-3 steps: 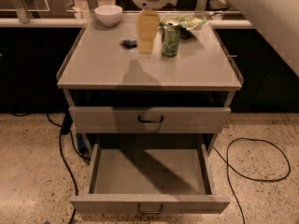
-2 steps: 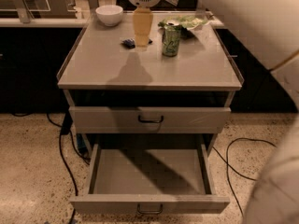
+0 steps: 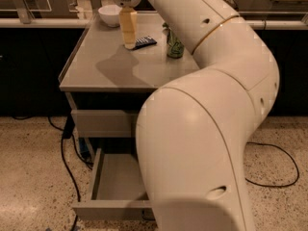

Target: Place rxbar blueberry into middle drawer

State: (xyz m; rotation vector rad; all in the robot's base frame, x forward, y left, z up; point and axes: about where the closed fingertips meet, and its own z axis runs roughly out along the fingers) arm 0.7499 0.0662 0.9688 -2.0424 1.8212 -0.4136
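— Where's the gripper (image 3: 128, 43) right now?
— Upper middle of the frame, pointing down at the cabinet top (image 3: 96, 66), its tip just left of the rxbar blueberry (image 3: 145, 42). I can't tell whether it's spread or pressed together.
— And the bar?
— Lying flat on the top, between the white bowl (image 3: 109, 14) and the green can (image 3: 174, 46). The open drawer (image 3: 115, 182) sits lower left, and my arm (image 3: 207, 129) covers its right side.
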